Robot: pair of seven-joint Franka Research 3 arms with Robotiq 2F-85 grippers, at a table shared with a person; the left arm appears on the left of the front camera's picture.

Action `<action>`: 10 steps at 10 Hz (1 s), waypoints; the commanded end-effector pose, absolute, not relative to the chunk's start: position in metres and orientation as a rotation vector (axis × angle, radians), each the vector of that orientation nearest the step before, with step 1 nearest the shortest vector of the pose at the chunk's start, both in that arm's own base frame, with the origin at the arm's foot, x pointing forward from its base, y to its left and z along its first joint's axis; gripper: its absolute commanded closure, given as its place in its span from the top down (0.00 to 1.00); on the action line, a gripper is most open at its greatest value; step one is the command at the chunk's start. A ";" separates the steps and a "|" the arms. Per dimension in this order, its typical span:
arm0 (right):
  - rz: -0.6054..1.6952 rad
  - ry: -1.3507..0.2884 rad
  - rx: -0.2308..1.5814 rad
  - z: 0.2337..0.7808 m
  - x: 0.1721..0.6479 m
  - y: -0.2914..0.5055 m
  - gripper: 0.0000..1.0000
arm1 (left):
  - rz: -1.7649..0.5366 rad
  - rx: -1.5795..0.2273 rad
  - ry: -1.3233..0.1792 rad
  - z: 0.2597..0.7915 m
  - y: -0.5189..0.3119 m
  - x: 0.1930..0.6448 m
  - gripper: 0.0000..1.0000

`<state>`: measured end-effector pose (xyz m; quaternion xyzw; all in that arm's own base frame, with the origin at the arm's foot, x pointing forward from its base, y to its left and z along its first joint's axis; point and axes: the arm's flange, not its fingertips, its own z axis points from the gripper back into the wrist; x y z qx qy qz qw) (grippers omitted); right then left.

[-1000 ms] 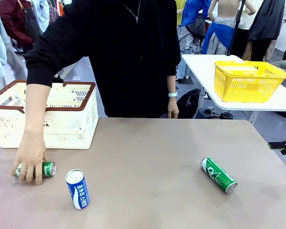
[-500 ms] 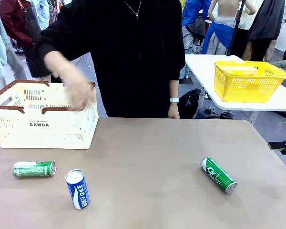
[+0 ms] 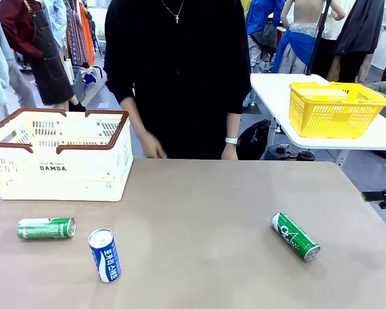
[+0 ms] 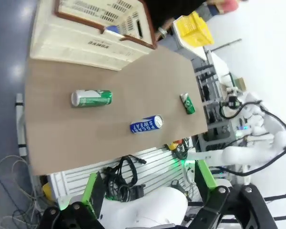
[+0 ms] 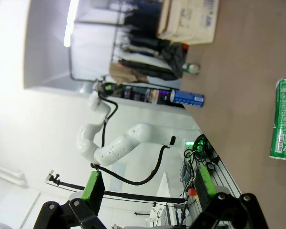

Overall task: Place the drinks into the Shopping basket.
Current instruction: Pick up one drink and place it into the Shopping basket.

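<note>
risk 1: the two green cans lie on their sides, so a pinch that lands off centre can likely send one rolling away across the brown surface (image 3: pixel 206 206).
risk 2: the right green metal can (image 3: pixel 295 237) is well apart from the cream-white slotted plastic basket with brown rim (image 3: pixel 83 174), so it faces the longest carry and a loose hold may drop it on the way.
risk 3: one person's hand (image 3: pixel 152 147) hangs at the far edge just beside the basket's right end, so an arm swinging over the rim could meet it.
risk 4: the brown handles are folded down along the basket's rim, and a can let go on one may bounce out.
drinks: the left green metal can (image 3: pixel 46 228) is on the surface near the basket's front wall. the blue and white metal can (image 3: pixel 105 255) is near it, silver top up.
left end effector (image 4: pixel 146 174): jaws apart, empty, held high and back from the surface, looking down over cans and basket.
right end effector (image 5: pixel 148 181): jaws apart, empty, also raised off the surface's near edge, with a green can off to one side.
person: stands at the far side, both arms down, touching nothing.
</note>
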<state>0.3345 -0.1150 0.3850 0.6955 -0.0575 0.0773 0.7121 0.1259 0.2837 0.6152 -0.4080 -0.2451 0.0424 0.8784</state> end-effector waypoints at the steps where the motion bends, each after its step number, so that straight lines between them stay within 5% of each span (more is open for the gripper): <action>1: 0.163 -0.107 1.540 0.391 0.334 -0.116 1.00 | -0.084 -0.770 -0.476 0.643 0.205 0.142 1.00; 5: 0.163 -0.107 1.540 0.391 0.334 -0.116 1.00 | -0.403 -0.608 -0.222 0.646 0.045 0.226 1.00; 10: 0.163 -0.107 1.540 0.391 0.334 -0.116 1.00 | -0.365 -0.469 -0.196 0.559 -0.105 0.241 1.00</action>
